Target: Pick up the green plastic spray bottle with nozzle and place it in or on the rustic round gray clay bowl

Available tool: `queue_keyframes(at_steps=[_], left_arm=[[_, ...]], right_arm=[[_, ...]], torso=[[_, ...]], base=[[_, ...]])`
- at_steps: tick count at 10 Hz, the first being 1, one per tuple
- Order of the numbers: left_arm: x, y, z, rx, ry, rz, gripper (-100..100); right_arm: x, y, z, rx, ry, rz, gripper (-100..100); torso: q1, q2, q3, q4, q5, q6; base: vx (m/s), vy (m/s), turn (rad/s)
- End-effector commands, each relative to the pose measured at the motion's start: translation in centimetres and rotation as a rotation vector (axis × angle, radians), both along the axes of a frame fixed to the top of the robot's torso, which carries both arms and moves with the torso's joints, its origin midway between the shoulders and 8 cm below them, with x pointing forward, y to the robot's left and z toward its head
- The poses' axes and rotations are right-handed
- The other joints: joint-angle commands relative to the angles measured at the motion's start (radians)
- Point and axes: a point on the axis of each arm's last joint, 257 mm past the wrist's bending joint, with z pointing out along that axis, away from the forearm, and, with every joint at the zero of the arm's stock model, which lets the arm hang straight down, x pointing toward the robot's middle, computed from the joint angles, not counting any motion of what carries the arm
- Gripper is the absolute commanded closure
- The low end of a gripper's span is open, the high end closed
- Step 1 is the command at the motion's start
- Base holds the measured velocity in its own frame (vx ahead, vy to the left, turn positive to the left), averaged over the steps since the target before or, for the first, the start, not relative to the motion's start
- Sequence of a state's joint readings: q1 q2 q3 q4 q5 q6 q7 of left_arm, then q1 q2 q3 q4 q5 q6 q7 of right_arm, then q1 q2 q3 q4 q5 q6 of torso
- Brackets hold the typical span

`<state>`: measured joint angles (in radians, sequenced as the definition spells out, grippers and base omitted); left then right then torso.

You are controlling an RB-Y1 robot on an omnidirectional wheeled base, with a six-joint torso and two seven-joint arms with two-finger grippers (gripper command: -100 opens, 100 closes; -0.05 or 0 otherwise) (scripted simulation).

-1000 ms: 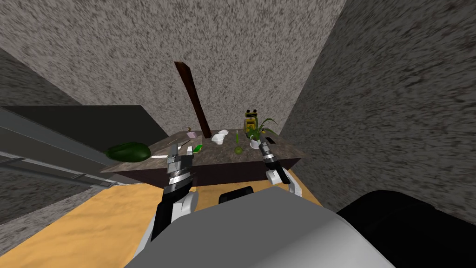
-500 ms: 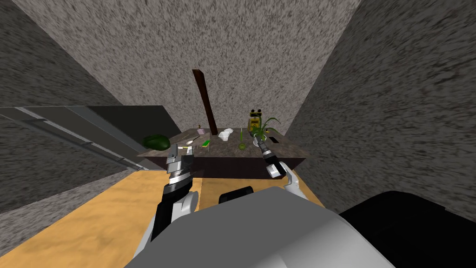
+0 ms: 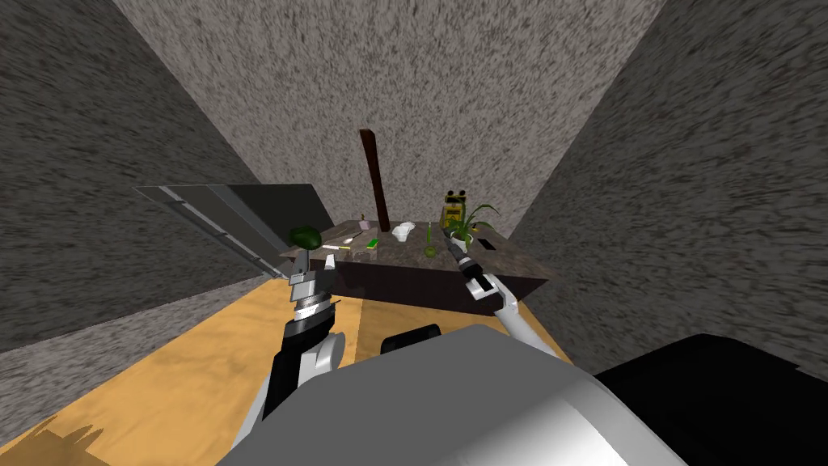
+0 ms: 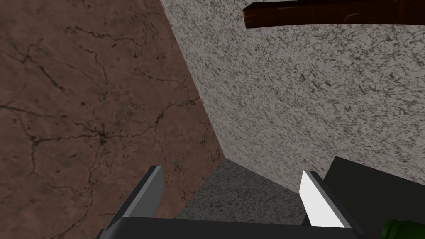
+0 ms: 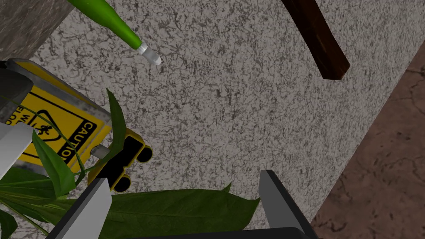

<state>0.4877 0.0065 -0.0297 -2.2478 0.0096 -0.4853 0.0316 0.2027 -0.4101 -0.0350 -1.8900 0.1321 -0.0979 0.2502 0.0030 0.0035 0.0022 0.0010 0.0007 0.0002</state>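
The green spray bottle [image 3: 429,245] stands on the dark table [image 3: 509,267], round-bodied with a thin neck. In the right wrist view its tapered green neck and white nozzle [image 5: 124,31] show beyond the fingers, off to one side. A pale bowl [image 3: 403,231] sits just left of the bottle. My right gripper [image 3: 448,235] [image 5: 182,203] hovers open over the table beside the potted plant [image 3: 466,230], with its leaves [image 5: 166,207] behind the fingers. My left gripper [image 3: 316,260] [image 4: 234,199] is open and empty at the table's front left corner.
A dark green rounded object [image 3: 305,236] [image 4: 404,230] lies at the table's left end. A yellow caution sign [image 3: 455,209] [image 5: 62,128], a flat green item [image 3: 372,242] and a leaning dark plank [image 3: 376,178] are also there. Speckled walls close in on both sides.
My base has backed away and turned: the table looks smaller and sits further right in the picture. My left arm keeps its pose, my right arm has reached further forward, and nothing on the table has moved.
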Motion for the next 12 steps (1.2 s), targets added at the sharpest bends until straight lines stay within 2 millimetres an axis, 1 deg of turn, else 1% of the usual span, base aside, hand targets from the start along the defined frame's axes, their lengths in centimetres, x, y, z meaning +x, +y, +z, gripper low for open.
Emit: queue_keyframes(at_steps=[1, 4, 6, 7, 8, 10, 12], left_arm=[[0.0, 0.0, 0.0, 0.000, 0.000, 0.000, 0], [0.0, 0.0, 0.0, 0.000, 0.000, 0.000, 0], [0.0, 0.0, 0.0, 0.000, 0.000, 0.000, 0], [0.0, 0.0, 0.0, 0.000, 0.000, 0.000, 0], [0.0, 0.0, 0.0, 0.000, 0.000, 0.000, 0], [0.0, 0.0, 0.0, 0.000, 0.000, 0.000, 0], [0.0, 0.0, 0.0, 0.000, 0.000, 0.000, 0]], right_arm=[[1.2, -1.9, -1.4, -0.072, 0.053, -0.042, -100], [2.2, -6.6, -4.2, -0.197, 0.162, -0.131, -100], [2.3, -10.1, -6.1, -0.273, 0.238, -0.196, -100], [2.1, -12.0, -7.0, -0.308, 0.276, -0.229, -100], [2.1, -12.0, -7.0, -0.308, 0.276, -0.229, -100], [1.5, -15.9, -8.6, -0.373, 0.351, -0.297, -100], [0.5, -19.8, -9.8, -0.434, 0.423, -0.365, -100]], torso=[[0.000, 0.000, 0.000, 0.000, 0.000, 0.000], [0.001, -0.006, -0.003, -0.001, 0.000, 0.000], [0.001, -0.007, -0.004, -0.002, 0.000, 0.000], [0.002, -0.009, -0.005, -0.002, 0.000, 0.000], [0.000, -0.011, -0.006, -0.002, 0.000, 0.000], [-0.001, -0.008, -0.005, -0.002, 0.000, 0.000], [0.001, -0.011, -0.007, -0.003, 0.000, 0.000]], base=[[-0.020, 0.083, 0.148], [0.037, 0.092, 0.194], [0.078, 0.105, 0.169], [0.123, 0.082, 0.180], [0.086, 0.045, 0.056], [0.086, 0.067, 0.139], [0.154, 0.085, 0.161]])
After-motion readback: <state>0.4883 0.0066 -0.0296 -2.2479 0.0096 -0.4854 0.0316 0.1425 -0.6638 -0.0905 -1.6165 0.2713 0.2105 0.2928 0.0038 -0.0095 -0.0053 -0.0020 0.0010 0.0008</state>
